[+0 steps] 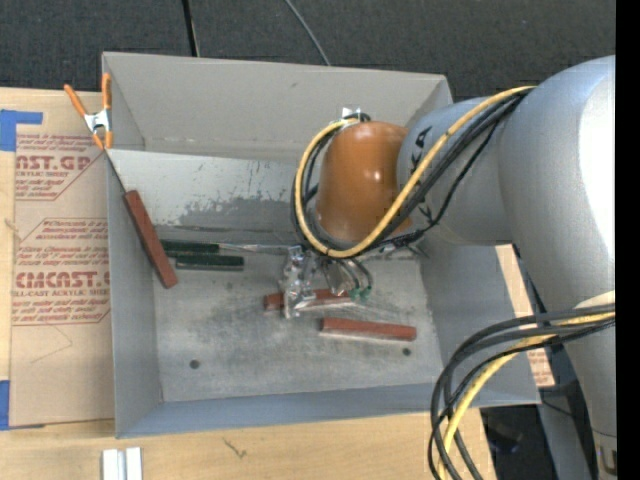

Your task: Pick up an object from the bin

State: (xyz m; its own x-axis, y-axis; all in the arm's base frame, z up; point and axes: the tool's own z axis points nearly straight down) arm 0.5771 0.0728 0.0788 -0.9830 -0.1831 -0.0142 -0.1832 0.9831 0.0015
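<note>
Camera view puts my pincer [297,290] low at the middle of the bin [230,363], directly over a short red-brown stick [274,302] whose long axis runs left-right. A longer red-brown bar [367,329] lies just near-right. I cannot tell the pincer's width.

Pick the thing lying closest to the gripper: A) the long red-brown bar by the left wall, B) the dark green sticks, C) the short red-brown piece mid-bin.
C: the short red-brown piece lies right at the gripper; the other two lie further left.
</note>
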